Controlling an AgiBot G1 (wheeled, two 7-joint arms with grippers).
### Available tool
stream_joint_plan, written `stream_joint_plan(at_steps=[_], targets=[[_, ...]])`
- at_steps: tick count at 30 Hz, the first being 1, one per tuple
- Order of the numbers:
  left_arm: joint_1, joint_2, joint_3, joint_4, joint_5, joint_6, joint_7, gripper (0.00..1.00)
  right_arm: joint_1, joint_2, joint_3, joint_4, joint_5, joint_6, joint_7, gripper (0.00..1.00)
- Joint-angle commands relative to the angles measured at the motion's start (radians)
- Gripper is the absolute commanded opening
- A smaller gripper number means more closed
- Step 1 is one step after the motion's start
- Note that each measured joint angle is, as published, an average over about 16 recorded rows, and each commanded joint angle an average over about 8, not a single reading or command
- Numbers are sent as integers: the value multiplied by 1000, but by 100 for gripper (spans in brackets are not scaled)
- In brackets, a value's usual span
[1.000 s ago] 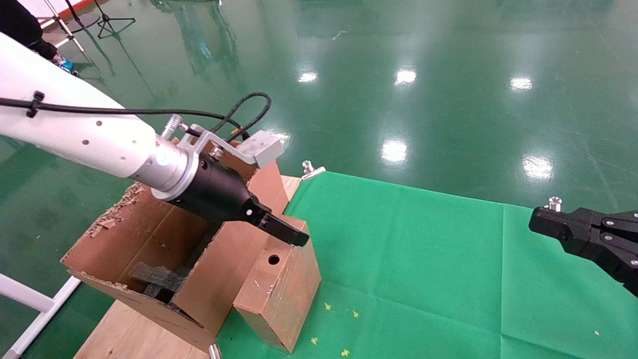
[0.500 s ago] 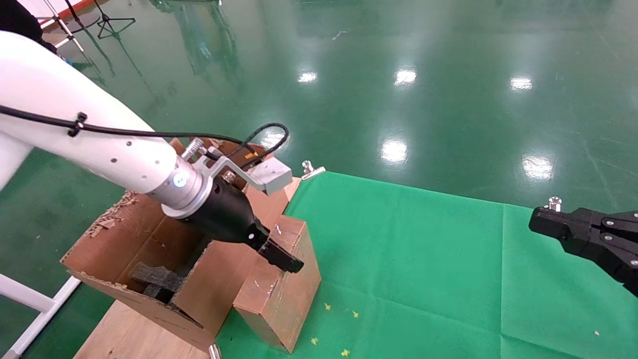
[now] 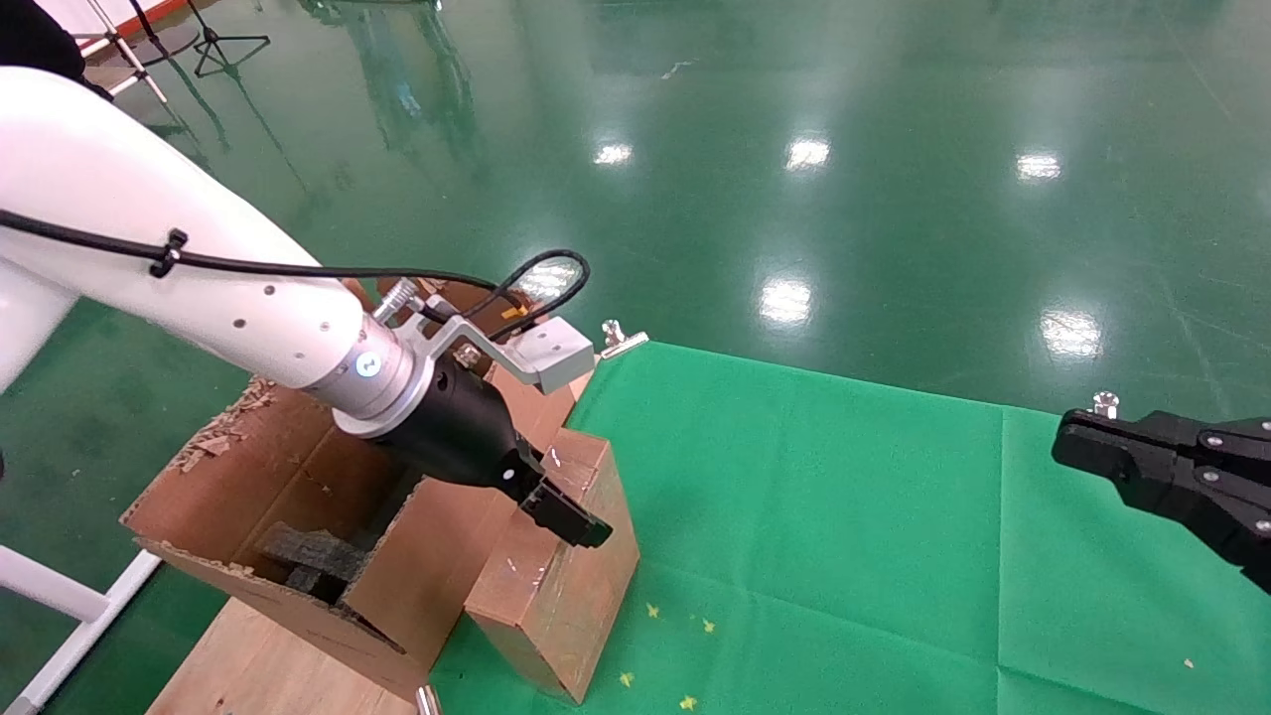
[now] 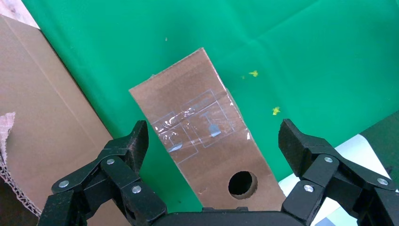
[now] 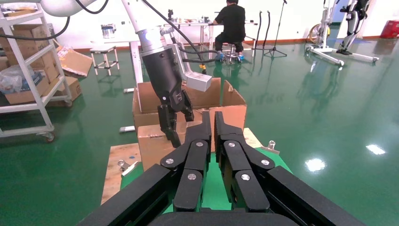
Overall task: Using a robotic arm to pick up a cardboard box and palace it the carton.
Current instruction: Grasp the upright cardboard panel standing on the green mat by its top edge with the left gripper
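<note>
The cardboard box, brown with clear tape and a round hole, stands on edge on the green cloth, a little apart from the carton. The carton is large, with ragged flaps and black foam inside. The robotic arm, my left one, reaches over the carton. Its left gripper is open and straddles the box's upper end. In the left wrist view, the left gripper has a finger on each side of the box, with green gaps between. My right gripper hangs shut at the far right, seen shut in its own view.
The green cloth covers the table, held by metal clips at its far edge. A wooden board lies under the carton. A white frame rail runs at the lower left. A shelf rack and a seated person are far off.
My left gripper has moved slightly lower over the box's upper end. The box, the carton and the right gripper have stayed put.
</note>
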Motion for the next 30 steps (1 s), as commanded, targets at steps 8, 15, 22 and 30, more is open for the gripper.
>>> stream_joint_plan(at_steps=[8, 15, 22, 30], targets=[[1, -1, -5, 0, -1, 0, -9, 0, 0, 0, 0, 0, 0, 0, 0, 100], [2, -1, -8, 1, -2, 0, -11, 0, 0, 0, 0, 0, 0, 0, 0, 100], [3, -2, -9, 1, -2, 0, -13, 0, 0, 0, 0, 0, 0, 0, 0, 100], [-2, 2, -9, 17, -2, -2, 10, 0, 0, 0, 0, 0, 0, 0, 0, 100]])
